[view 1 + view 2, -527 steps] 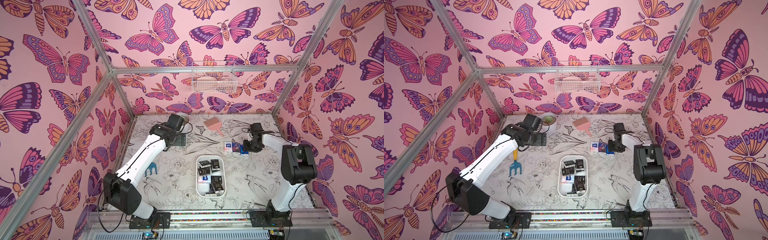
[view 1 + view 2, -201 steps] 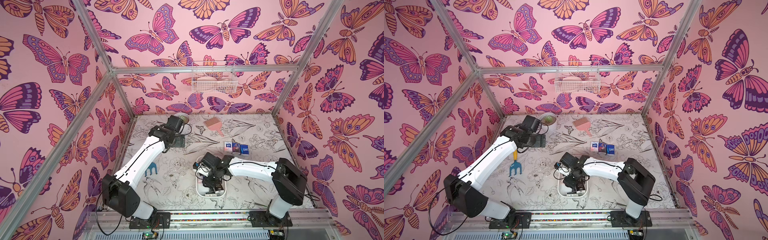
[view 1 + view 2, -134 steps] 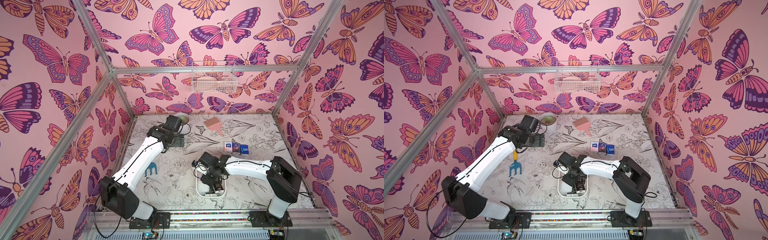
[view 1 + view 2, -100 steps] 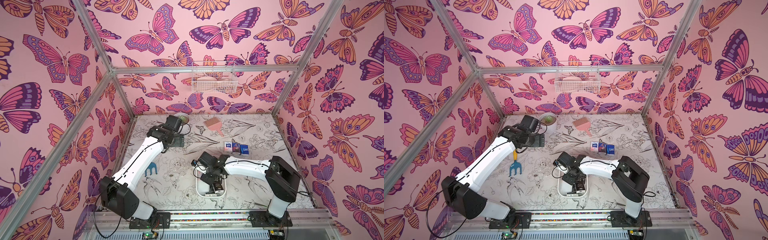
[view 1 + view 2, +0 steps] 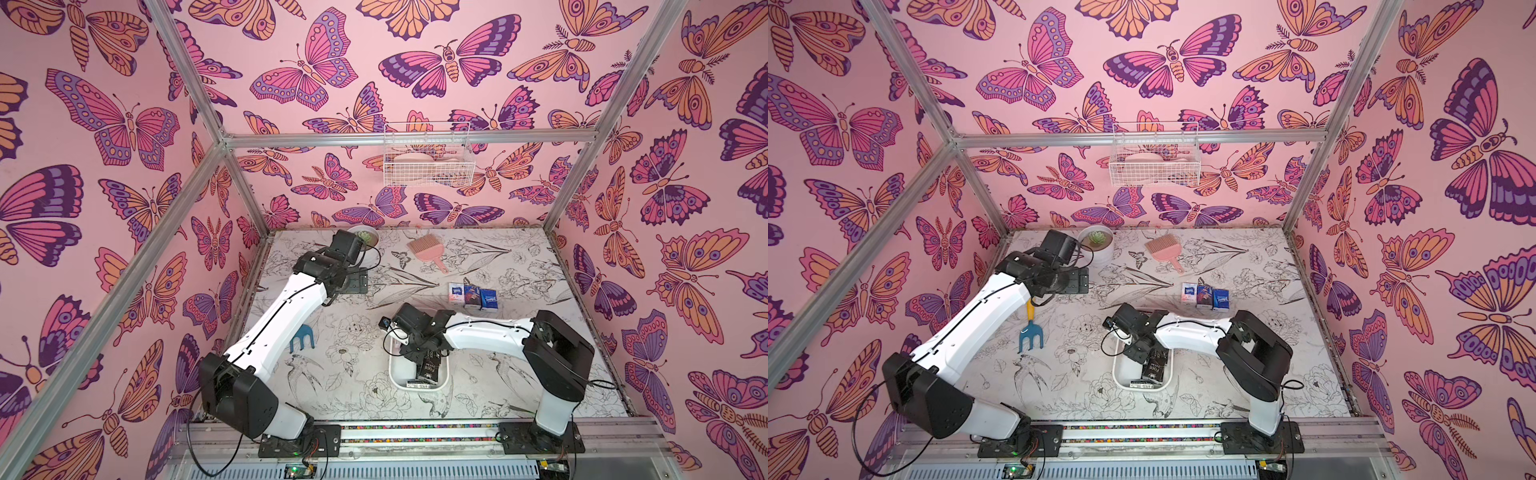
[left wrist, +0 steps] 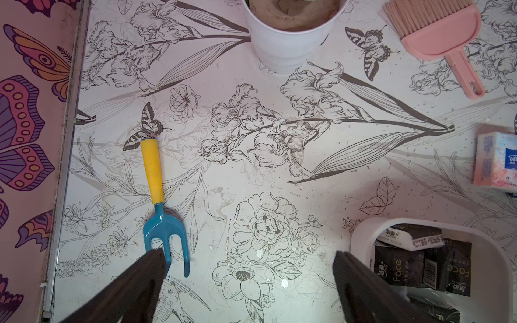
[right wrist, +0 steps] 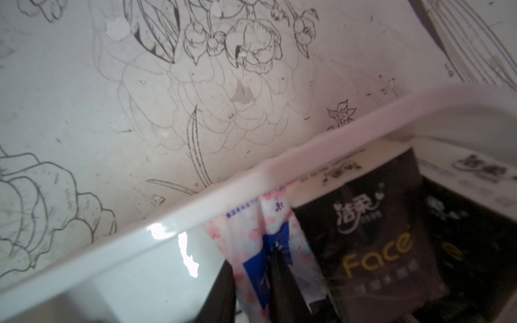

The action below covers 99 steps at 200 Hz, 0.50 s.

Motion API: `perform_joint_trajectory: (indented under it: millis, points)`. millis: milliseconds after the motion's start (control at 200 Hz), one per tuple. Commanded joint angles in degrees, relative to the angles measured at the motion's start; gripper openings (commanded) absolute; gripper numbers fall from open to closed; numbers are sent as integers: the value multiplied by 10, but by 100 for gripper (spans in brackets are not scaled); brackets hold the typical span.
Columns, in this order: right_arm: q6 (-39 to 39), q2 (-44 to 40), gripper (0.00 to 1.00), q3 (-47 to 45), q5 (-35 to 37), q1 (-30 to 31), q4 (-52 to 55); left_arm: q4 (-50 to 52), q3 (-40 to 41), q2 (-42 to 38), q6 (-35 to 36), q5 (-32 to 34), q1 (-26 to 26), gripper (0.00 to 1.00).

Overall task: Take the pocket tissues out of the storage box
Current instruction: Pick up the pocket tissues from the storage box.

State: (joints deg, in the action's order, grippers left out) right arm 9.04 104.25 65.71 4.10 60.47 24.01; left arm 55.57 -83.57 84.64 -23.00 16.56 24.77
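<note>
Right fingers (image 7: 282,285) clench a pink-blue packet (image 7: 260,232) inside the storage box (image 7: 167,221); left fingers (image 6: 134,285) spread.

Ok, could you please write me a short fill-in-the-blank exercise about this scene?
1. The black packets in the storage box are lettered ____.
2. ____ loose packets sit in a row on the table outside it.
3. The garden fork has a ____ handle.
4. The right gripper is shut on a floral packet; the left gripper is ____.
Missing words: Face; Three; yellow; open.
</note>
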Motion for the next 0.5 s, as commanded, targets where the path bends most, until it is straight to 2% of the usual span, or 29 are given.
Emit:
perform_joint_trajectory:
  millis: [0, 270, 491]
  points:
    - [-14, -19, 11, -16, -27, -2, 11, 9, 6, -12, 0, 11, -2, 100]
    - [-43, -98, 8, -22, -103, -30, 16, 9, 3, -14, -2, 11, -2, 100]
    - [-105, -197, 9, -48, -260, -123, -2, 10, -4, -14, -1, 10, -2, 100]
